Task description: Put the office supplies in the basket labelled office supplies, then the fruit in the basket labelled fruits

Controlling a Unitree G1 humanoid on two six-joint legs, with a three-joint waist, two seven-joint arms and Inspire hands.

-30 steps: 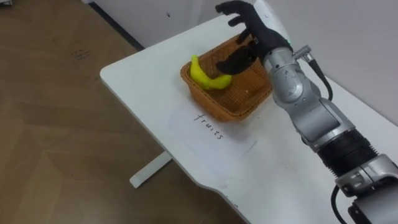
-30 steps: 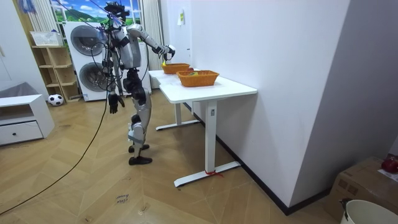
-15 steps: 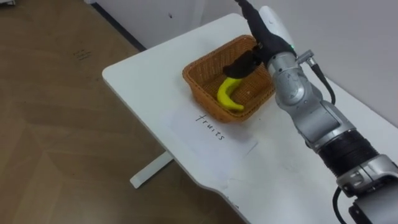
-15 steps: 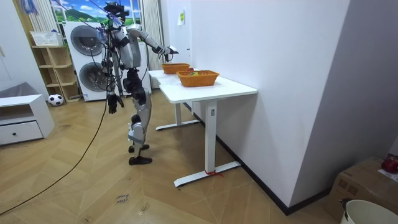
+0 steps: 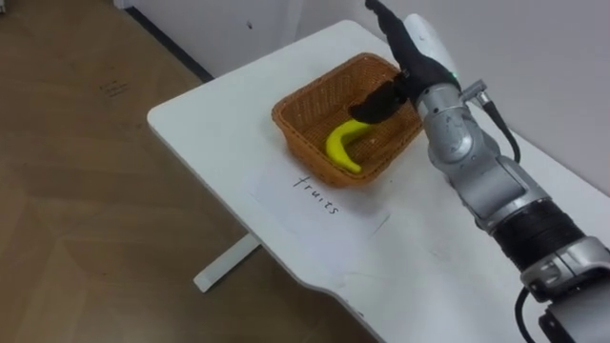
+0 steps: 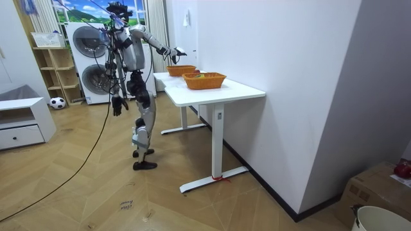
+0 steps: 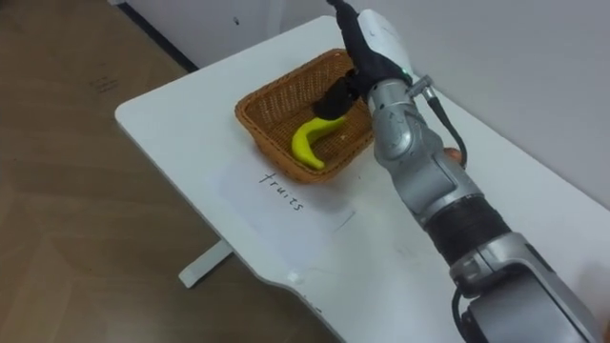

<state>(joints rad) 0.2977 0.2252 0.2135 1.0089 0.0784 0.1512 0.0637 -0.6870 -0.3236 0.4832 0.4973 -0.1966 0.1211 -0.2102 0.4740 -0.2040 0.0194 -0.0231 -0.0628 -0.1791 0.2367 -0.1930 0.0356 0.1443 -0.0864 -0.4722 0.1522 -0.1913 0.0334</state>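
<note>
- Banana [image 5: 341, 145]: lies curved on the floor of the wicker basket [image 5: 303, 151], toward the basket's near side. Nothing is wrapped round it.
- Basket: stands near the short end edge of the white surface [image 5: 210, 114], about midway between that end's two corners. A paper sheet [image 5: 324, 205] with handwriting lies flat just in front of it, toward the surface's near long edge.
- Right hand [image 5: 412, 52]: over the basket's far rim, fingers straight and spread upward, holding nothing. Its dark thumb hangs close to the banana's upper end; you cannot tell touching from just apart.
- Left hand [image 6: 117, 106]: hangs at the robot's side in the room view; it is open.
- Stance: robot stands at the surface's long side, right arm stretched out over it.
- Second basket [image 6: 204, 80]: on the same surface, nearer the room camera. It holds something, too small to identify.
- Progress, as a judgement: one fruit is placed. You likely have sorting left; how many items remain you cannot tell from here.
</note>
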